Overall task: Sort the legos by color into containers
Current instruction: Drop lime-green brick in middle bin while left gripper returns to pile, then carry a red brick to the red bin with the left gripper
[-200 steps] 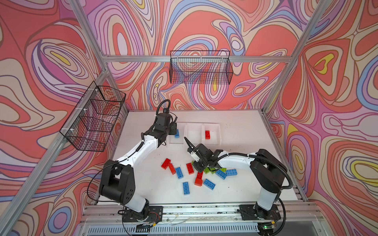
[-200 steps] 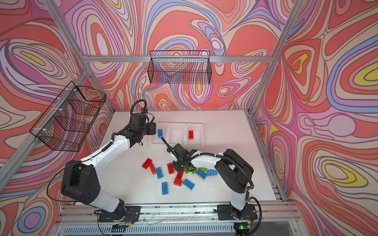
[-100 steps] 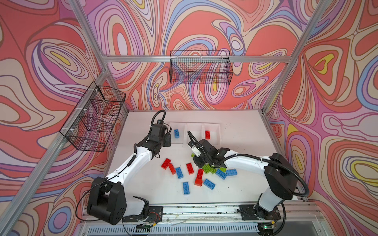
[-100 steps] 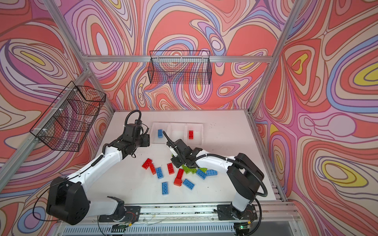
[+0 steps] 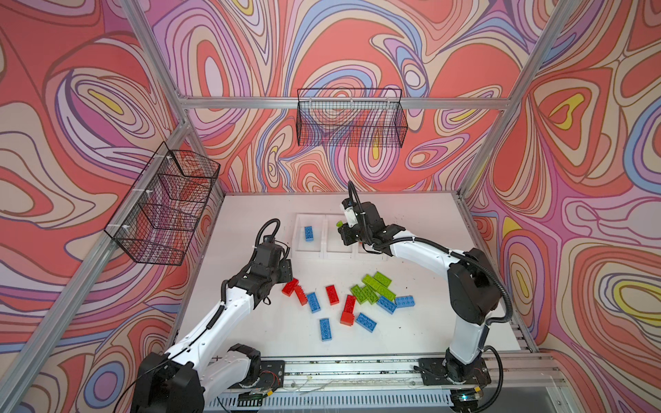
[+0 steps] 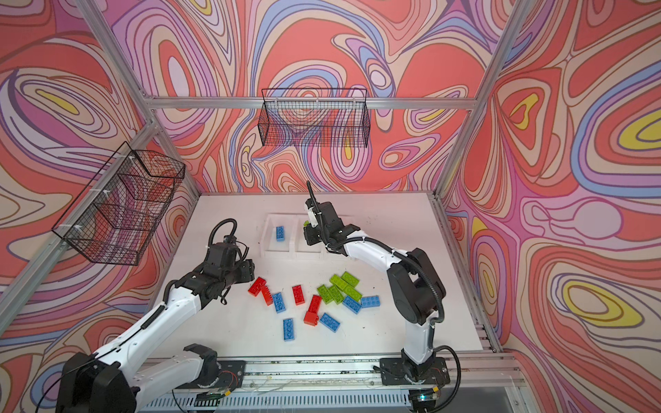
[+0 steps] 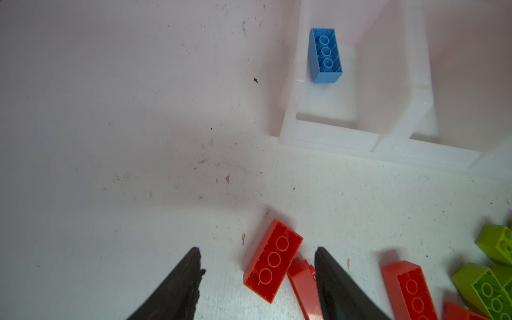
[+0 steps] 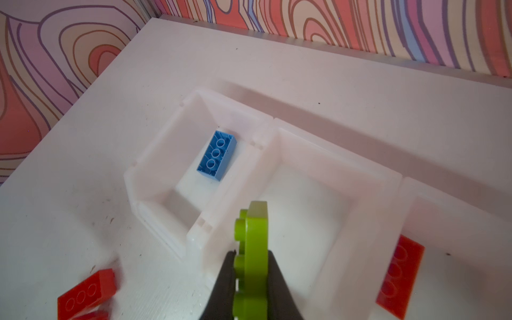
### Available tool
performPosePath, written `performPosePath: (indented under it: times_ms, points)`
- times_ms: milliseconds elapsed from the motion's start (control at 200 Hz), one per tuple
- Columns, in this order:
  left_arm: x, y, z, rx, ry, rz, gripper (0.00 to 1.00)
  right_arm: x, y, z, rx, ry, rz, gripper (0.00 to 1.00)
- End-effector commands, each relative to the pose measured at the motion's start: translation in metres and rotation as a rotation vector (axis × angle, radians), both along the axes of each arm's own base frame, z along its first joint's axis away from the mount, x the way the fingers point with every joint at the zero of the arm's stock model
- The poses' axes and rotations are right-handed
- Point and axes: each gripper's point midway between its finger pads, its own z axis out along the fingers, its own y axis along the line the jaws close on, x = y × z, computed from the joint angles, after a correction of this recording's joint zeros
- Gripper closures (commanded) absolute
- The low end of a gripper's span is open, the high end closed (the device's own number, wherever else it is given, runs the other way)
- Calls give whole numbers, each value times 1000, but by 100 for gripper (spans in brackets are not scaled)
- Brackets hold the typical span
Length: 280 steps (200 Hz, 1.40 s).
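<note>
Above the middle container [image 8: 310, 210], twelve o'clock of the loose legos [image 5: 370, 294], a green lego [image 8: 253, 249] is gripped by the right fingers [image 8: 279, 279], to be centred before release; left fingers [image 7: 177, 285] are spread open.

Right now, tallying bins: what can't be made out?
- Third white plastic bin: mostly hidden behind the right arm in both top views, cut off by the right wrist view's edge; red plastic brick count unsure.
- Lime green plastic brick in the right gripper: gripped end cut off in that view.
</note>
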Motion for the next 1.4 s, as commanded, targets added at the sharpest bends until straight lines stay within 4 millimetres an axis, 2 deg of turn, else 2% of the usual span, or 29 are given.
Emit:
performPosePath:
  times_ms: [0,195,346,411,496,591,676,917,1017,1177,1397]
  points:
    - [-16,6,-9,-33,39,56,33,18,4,-21,36,62,-52,85]
    - [-27,8,-24,-49,78,74,33,43,8,-46,52,86,-99,82]
    - [-30,8,-36,-41,130,80,34,51,14,-57,73,113,-116,80]
    - [-31,8,-39,-41,144,82,34,53,15,-59,80,119,-121,75]
    - [-33,8,-44,-41,161,86,34,55,17,-58,95,120,-117,59]
    - [-35,6,-50,-45,184,81,34,54,18,-48,126,109,-92,53]
    - [-35,4,-54,-53,201,80,34,55,13,-34,132,77,-97,53]
    - [-34,-1,-67,-57,247,72,35,55,-32,21,154,-26,-150,54]
    - [-30,-5,-69,-48,254,59,35,47,-51,35,135,-57,-174,54]
    - [-24,-12,-75,-28,271,39,34,33,-69,40,104,-77,-193,54]
    - [-15,-22,-81,-16,278,16,34,22,-79,36,89,-74,-212,54]
